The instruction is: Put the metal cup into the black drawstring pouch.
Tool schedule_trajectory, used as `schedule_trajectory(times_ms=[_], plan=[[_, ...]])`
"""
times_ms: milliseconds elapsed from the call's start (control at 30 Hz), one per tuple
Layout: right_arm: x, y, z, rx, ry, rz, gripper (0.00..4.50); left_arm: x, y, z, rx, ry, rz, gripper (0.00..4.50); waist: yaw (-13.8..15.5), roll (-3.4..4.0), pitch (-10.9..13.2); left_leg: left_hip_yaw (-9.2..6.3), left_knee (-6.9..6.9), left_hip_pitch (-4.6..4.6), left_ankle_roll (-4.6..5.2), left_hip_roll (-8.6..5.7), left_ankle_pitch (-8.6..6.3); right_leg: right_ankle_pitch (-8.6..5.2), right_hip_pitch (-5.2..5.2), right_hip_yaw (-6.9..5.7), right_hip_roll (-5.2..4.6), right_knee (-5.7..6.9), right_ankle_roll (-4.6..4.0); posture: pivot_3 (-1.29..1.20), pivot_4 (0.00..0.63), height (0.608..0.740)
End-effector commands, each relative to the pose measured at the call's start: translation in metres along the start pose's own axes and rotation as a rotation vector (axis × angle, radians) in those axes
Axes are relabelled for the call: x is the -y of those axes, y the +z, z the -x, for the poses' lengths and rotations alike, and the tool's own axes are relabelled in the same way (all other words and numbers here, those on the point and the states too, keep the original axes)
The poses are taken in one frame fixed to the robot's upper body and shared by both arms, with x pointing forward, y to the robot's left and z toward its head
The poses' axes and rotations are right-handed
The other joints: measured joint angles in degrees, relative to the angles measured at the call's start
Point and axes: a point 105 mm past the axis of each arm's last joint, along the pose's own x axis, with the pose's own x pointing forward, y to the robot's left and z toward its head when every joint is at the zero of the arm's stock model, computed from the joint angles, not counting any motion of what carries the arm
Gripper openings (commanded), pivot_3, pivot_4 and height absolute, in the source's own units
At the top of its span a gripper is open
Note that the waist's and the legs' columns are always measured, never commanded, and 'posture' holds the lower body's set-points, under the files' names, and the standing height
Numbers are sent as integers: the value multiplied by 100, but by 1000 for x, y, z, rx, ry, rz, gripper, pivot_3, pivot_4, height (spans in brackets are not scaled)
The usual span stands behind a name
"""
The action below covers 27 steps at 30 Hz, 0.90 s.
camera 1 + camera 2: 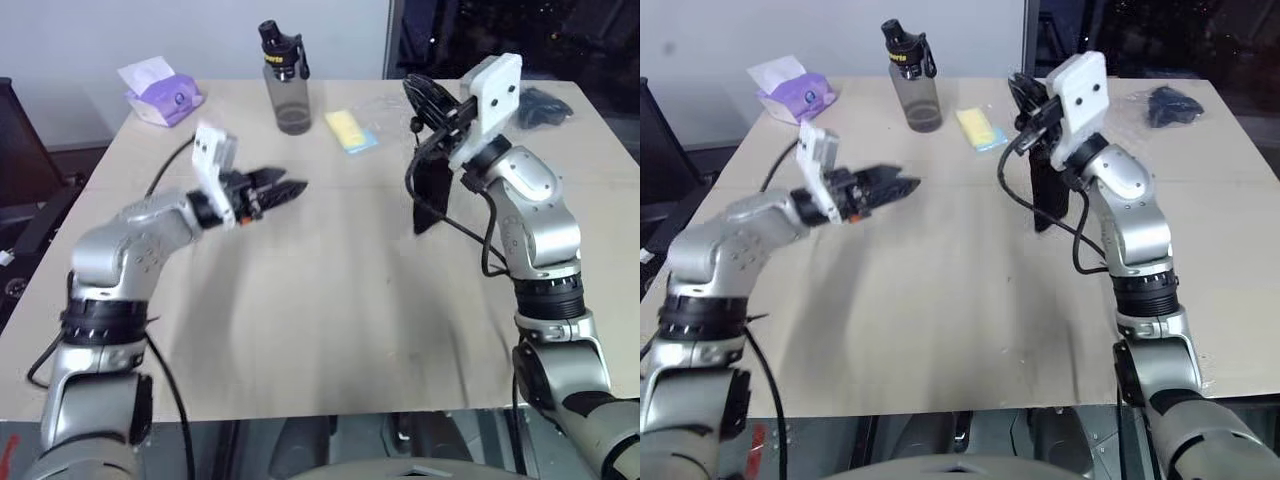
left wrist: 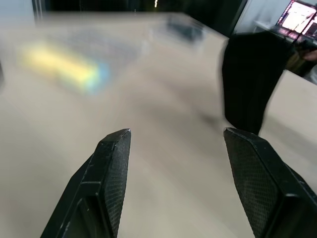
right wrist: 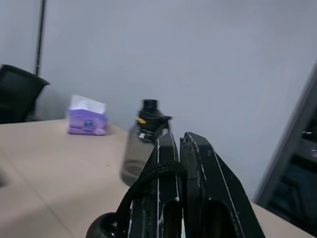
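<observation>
Above table (image 1: 300,330), black drawstring pouch (image 1: 432,195) hanging, contents hidden

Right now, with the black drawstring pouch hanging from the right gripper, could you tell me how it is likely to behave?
The black drawstring pouch will probably swing: it dangles from the right gripper, shut on its cord. It looks soft and light, so it would likely slump if set down.

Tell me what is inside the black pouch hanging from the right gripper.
The black pouch hangs from the shut right gripper by its cord, above the table. Its fabric hides the inside, so whether the metal cup is in there cannot be seen.
</observation>
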Motion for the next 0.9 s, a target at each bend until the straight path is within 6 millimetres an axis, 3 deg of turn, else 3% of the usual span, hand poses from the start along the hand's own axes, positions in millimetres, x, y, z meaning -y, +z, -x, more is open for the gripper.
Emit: schedule_trajectory(times_ms=[33,133,267,400,833,900], plan=[[-2,21,-5,56,21,63,0,23,41,-14,140,-104,-128,3042,-4,0,0,2,0,-1,0,-2,0,0,-1,1,-3,0,0,0,150,740],[-8,13,-8,-2,71,198,0,55,52,-30,153,-236,-173,3042,-15,0,0,3,0,-4,0,-3,0,0,-6,-1,-5,1,2,0,150,740],[-14,13,-9,-10,98,250,0,73,45,-36,104,-317,-198,3042,-67,0,0,4,-1,-30,1,0,0,0,-37,1,-2,11,3,0,150,740],[-26,16,-13,3,137,275,0,76,42,-39,92,-336,-176,3042,-120,0,0,3,15,-65,1,1,1,0,-92,2,0,61,3,0,150,740],[-51,26,-19,46,217,252,0,71,39,-47,119,-332,-140,3042,-145,0,0,-1,54,-65,2,1,1,0,-87,2,5,87,3,0,150,740],[-52,26,-18,43,223,251,0,70,41,-48,136,-324,-133,2542,-146,0,0,-1,55,-65,2,1,1,0,-87,3,5,87,3,0,150,740]])
